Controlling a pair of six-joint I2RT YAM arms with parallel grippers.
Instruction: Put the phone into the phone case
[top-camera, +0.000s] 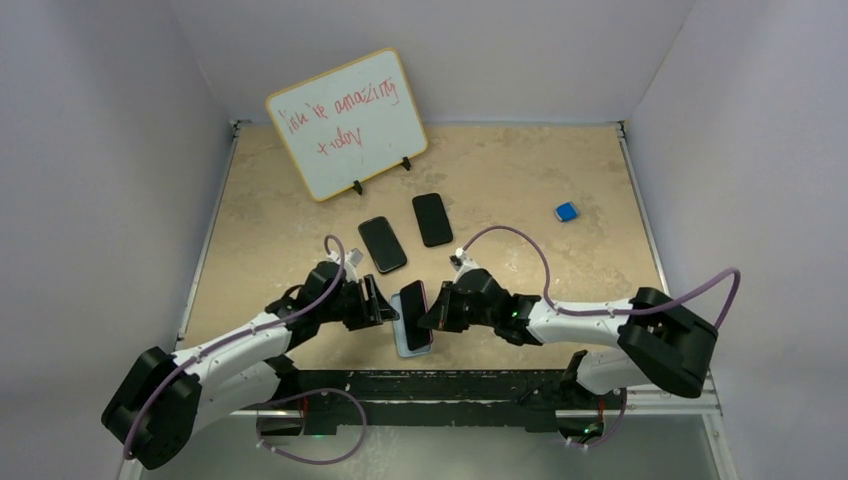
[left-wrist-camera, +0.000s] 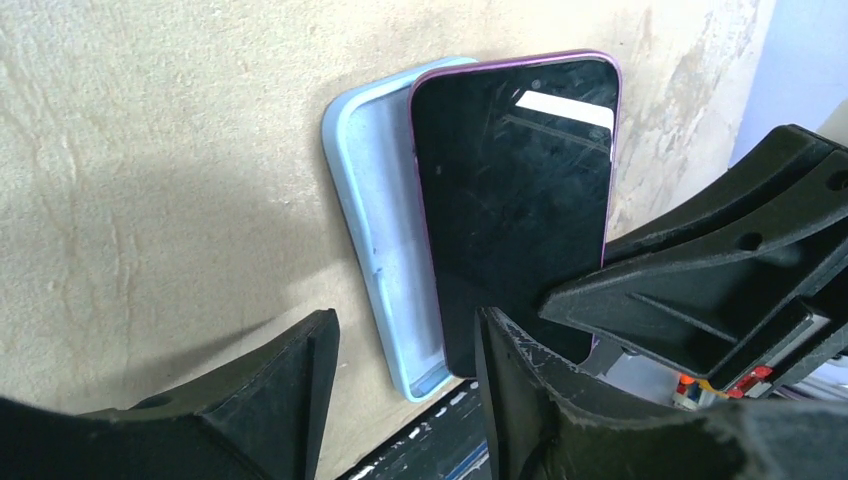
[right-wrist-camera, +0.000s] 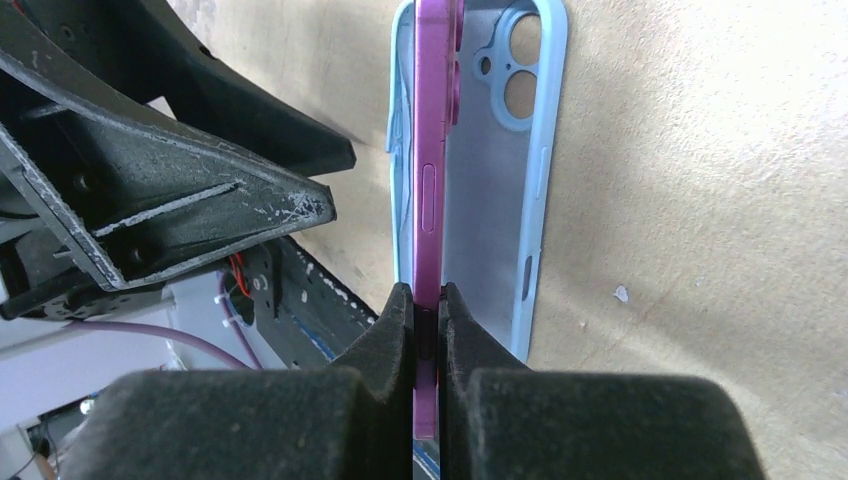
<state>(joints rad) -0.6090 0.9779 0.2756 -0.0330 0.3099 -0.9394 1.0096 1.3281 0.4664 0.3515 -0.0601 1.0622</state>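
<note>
The phone (right-wrist-camera: 430, 150), pink-edged with a black screen (left-wrist-camera: 515, 200), stands on its long edge, tilted over the light blue phone case (right-wrist-camera: 500, 200). The case lies open side up near the table's front edge (top-camera: 415, 345). My right gripper (right-wrist-camera: 428, 310) is shut on the phone's near end, one finger on each face. My left gripper (left-wrist-camera: 405, 370) is open on the phone's screen side. The case's near end (left-wrist-camera: 375, 230) shows between its fingers (left-wrist-camera: 300, 380), which clamp nothing. In the top view both grippers meet at the phone (top-camera: 412, 305), left gripper (top-camera: 390, 308) and right gripper (top-camera: 430, 318).
Two black phones (top-camera: 382, 244) (top-camera: 432, 219) lie flat behind the work spot. A whiteboard (top-camera: 347, 122) with red writing leans at the back. A small blue block (top-camera: 566, 211) sits at the right. A black rail (top-camera: 440, 385) runs along the near edge, just below the case.
</note>
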